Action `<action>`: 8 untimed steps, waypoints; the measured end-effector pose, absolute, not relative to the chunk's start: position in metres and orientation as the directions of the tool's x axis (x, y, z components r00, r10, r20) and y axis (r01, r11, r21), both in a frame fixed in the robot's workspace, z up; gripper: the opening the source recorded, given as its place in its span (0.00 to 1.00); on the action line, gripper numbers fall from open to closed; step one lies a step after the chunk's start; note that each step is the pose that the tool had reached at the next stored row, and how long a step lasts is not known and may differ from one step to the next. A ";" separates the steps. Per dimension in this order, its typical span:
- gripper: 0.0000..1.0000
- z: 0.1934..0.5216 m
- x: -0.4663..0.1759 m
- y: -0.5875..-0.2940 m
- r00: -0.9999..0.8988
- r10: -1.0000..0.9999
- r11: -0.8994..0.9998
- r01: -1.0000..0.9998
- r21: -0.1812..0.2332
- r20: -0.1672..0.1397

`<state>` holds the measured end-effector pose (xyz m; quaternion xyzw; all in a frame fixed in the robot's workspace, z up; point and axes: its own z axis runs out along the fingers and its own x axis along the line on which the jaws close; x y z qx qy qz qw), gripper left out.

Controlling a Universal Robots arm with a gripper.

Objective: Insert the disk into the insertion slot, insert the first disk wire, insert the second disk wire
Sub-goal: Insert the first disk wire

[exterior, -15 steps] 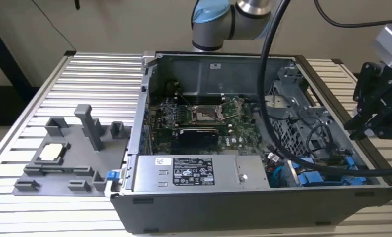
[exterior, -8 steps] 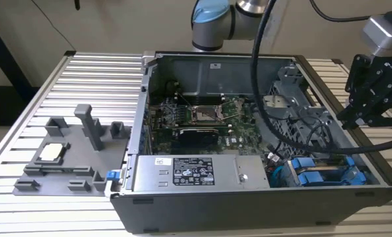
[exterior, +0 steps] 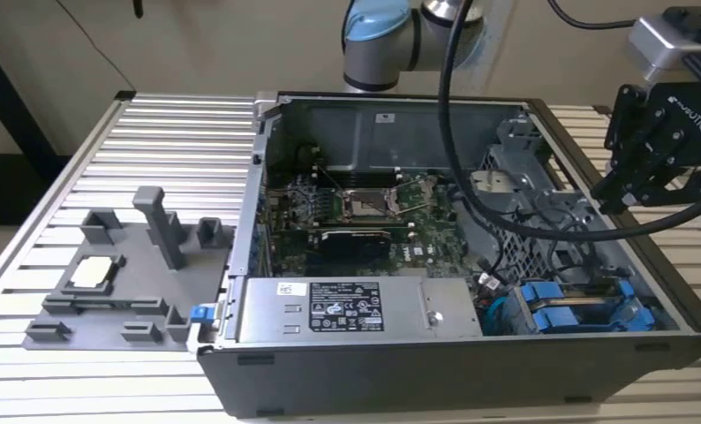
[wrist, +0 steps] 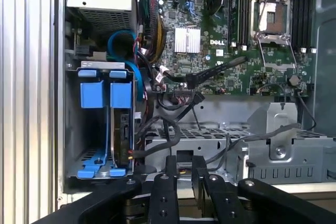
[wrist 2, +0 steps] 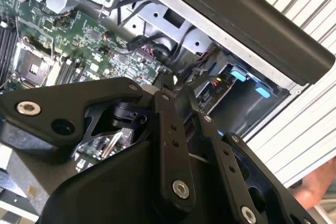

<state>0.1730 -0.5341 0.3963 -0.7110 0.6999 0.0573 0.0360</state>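
Gripper: my black two-finger gripper (exterior: 618,196) hangs in the air over the exterior view's right wall of the open dark grey computer case (exterior: 445,375), touching nothing
Grip state: fingers drawn close together with just a sliver between them, and nothing carried that I can make out
Disk: the flat silver-grey hard drive (wrist: 124,135), clipped in a bright blue plastic carrier, sits on edge down inside the case, its blue tab showing at the bay mouth
Slot: the narrow grey metal drive bay (wrist: 73,129) has it. A second look-alike blue carrier (wrist: 90,95) stands just beside it in the same cage, and I take the one with the drive body showing for mine
Wires: a tangle of black cables (wrist: 170,132) lies right by the drive's end and a blue flat cable (wrist: 110,43) loops near the cage. Whether any plug is home on the drive I cannot tell
Step in hand: by my reading the disk is in, so we're on the wire work
What the move calls for: a fine pinch on one small plug, squared to the drive's connector, in the tight gap between cage and green motherboard (wrist: 236,51)
Risk: snagging a neighbouring cable or nudging the other carrier
Surroundings: slatted aluminium bench (exterior: 150,124) under the case, silver labelled power-supply box (exterior: 339,309) beside the cage
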 end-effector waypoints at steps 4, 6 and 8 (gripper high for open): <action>0.27 0.396 0.173 -0.534 0.014 -0.991 -0.018 -0.999 0.029 -0.132; 0.27 0.396 0.173 -0.534 0.014 -0.991 -0.018 -0.999 0.029 -0.132; 0.27 0.396 0.172 -0.534 0.014 -0.991 -0.018 -0.999 0.029 -0.132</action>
